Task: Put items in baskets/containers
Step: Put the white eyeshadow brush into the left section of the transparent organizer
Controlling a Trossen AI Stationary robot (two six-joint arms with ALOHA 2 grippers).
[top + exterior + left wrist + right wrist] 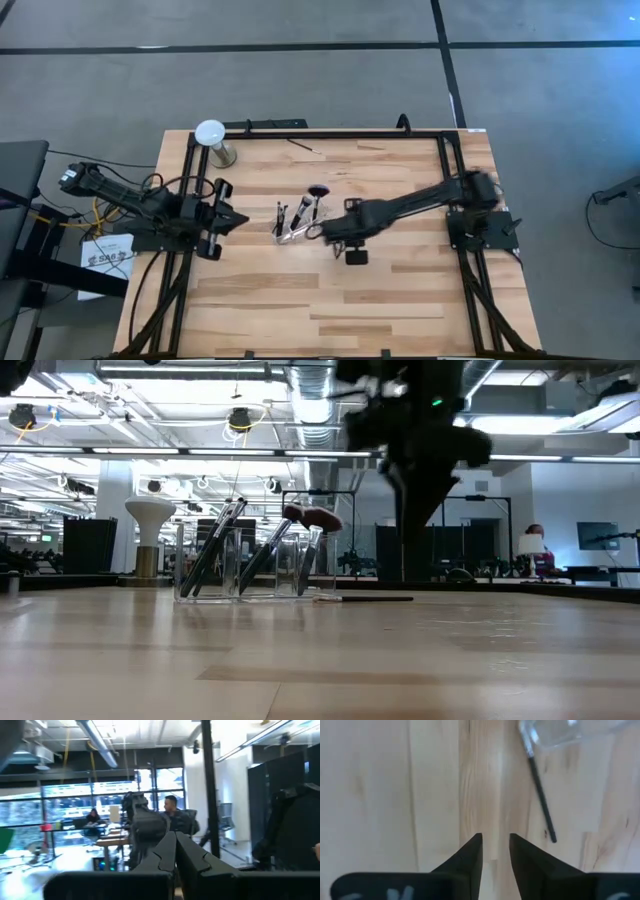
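A clear cup [250,565] stands mid-table and holds several makeup brushes [215,550] leaning in it, one with a dark reddish round head [318,189]. One dark thin brush [540,795] lies flat on the wood beside the cup [570,730], its silvery end toward the cup. My right gripper [495,845] hovers over the table just beside this brush, pointing down, open, with nothing between its fingers. My left gripper [175,855] is shut and empty at the table's left side [235,218], pointing up into the room. Another brush [300,146] lies near the far edge.
A white-domed stand [212,140] on a metal base is at the far left corner. A black frame rail [330,133] runs along the table's far and side edges. Bare wood [330,300] stretches across the near half of the table. People sit in the room beyond the table.
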